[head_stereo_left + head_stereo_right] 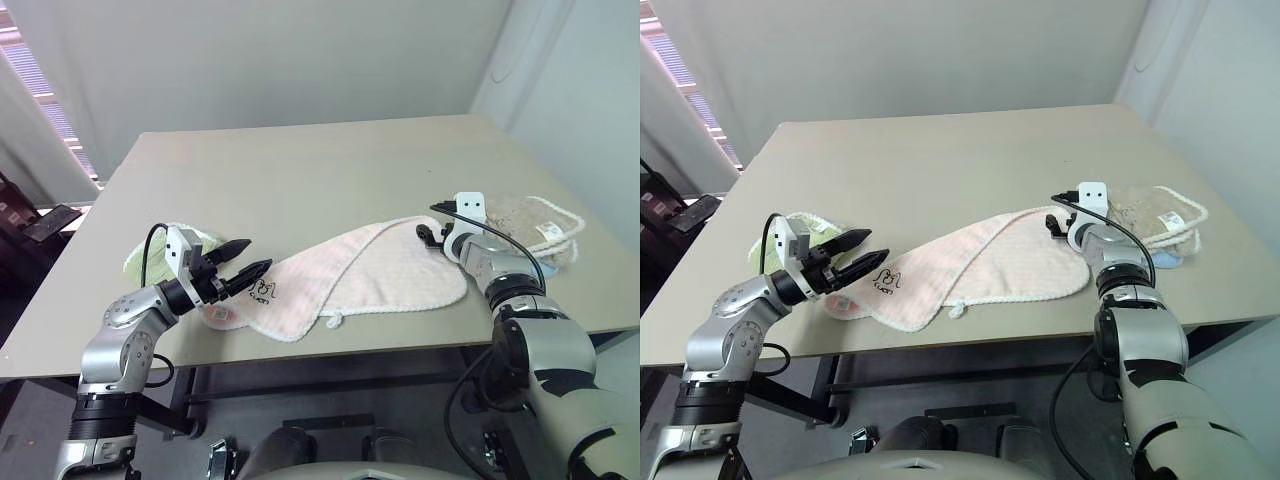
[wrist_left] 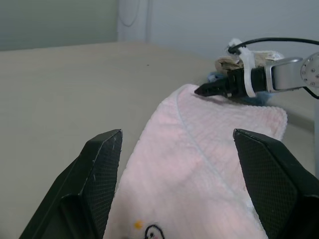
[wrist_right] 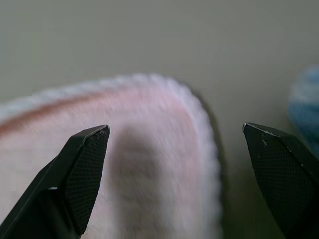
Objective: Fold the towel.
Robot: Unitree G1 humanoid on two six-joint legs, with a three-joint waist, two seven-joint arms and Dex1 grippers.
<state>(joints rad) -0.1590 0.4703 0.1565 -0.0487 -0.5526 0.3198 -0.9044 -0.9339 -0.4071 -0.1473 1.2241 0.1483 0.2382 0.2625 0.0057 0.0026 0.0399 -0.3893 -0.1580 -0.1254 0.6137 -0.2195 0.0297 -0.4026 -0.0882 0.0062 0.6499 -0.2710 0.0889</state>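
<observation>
Your left gripper (image 1: 250,257) stands with its two black fingers spread wide and grasps nothing; it hovers level just over the towel's (image 1: 370,275) near-left end, beside the small dark embroidered logo (image 1: 262,291). You cannot read the lettering under that logo. Your right gripper (image 1: 429,235) is also fully spread and empty, its tips poised at the towel's far-right corner, right at the white trim; whether they touch the cloth you cannot tell.

You find the pale pink towel lying folded over diagonally along the table's (image 1: 300,170) front part, stretched between your two grippers, running from about 8 o'clock to 2 o'clock of the table's middle. A white tag (image 1: 334,320) sticks out from its front edge at 6 o'clock.

At 9 o'clock, behind your left gripper, lies a green cloth (image 1: 140,258). At 3 o'clock, just past your right gripper, a beige towel (image 1: 530,225) with white trim is bunched up, with its own white label, unreadable.
</observation>
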